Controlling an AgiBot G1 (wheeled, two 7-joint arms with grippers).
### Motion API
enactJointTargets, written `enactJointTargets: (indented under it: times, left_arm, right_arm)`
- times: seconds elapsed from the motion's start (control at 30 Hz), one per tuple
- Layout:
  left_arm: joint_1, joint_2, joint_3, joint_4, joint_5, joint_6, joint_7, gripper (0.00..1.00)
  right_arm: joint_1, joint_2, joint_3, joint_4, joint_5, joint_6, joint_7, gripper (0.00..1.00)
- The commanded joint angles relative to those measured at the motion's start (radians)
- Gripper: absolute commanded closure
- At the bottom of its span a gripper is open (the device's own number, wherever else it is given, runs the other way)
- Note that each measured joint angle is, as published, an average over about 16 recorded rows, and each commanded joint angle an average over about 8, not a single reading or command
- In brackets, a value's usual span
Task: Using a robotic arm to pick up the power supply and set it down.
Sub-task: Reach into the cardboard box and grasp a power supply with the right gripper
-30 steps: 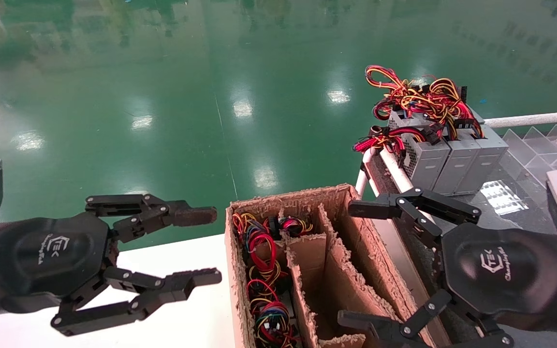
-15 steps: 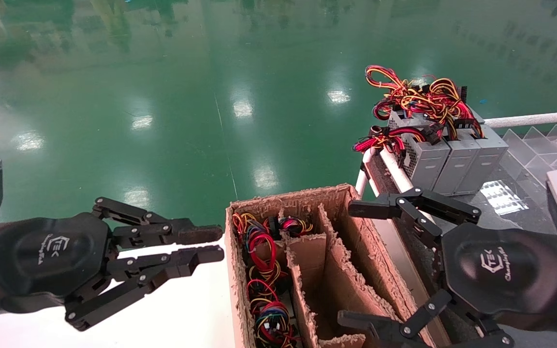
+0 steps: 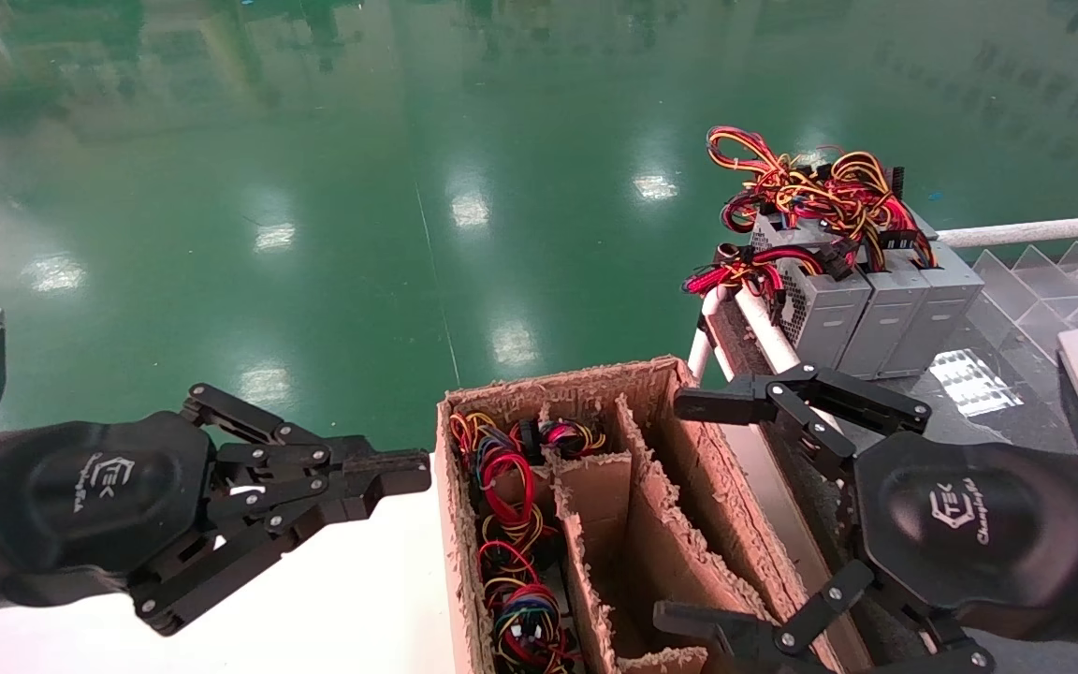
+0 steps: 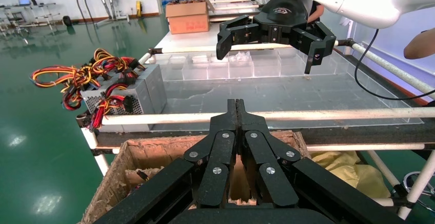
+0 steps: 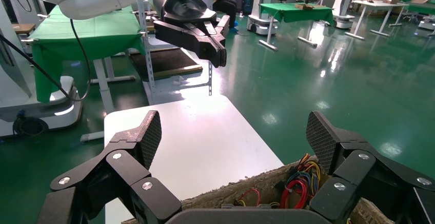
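The power supply lies low in the left compartment of a ragged cardboard box (image 3: 576,382). Only its coiled blue, red, yellow and orange wires (image 3: 513,562) show; its grey body is hidden. The same wires (image 5: 302,183) appear in the right wrist view, between the fingers and below them. My right gripper (image 3: 679,511) hangs open over the box's right side, fingers spread wide and holding nothing. My left gripper (image 3: 408,465) is shut on nothing, level with the box's left wall and above the white table (image 3: 352,599).
Three grey units with red, yellow and black wires (image 3: 876,300) stand on the rack at the far right, behind a white rail (image 3: 768,337). Clear plastic dividers (image 3: 1035,281) lie beyond them. The box's middle and right compartments (image 3: 651,552) show bare cardboard. Green floor lies ahead.
My left gripper's fingers have closed from partly open to fully shut, with nothing between them. The right gripper and the box have not moved.
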Motion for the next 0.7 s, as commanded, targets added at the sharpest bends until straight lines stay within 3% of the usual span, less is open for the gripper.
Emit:
enactJointTargets:
  times: [0.03, 0.43, 0.7]
  left_arm:
    - [0.0, 0.0, 0.0, 0.0, 0.0, 0.0, 0.0, 0.0]
    - [0.0, 0.0, 0.0, 0.0, 0.0, 0.0, 0.0, 0.0]
    - [0.0, 0.0, 0.0, 0.0, 0.0, 0.0, 0.0, 0.0]
  right_arm:
    - [0.0, 0.0, 0.0, 0.0, 0.0, 0.0, 0.0, 0.0]
    - [0.006, 0.005, -0.017, -0.004, -0.05, 0.03, 0.015, 0.0]
    - [0.074, -0.045, -0.116, 0.042, -0.258, 0.096, 0.087, 0.0]
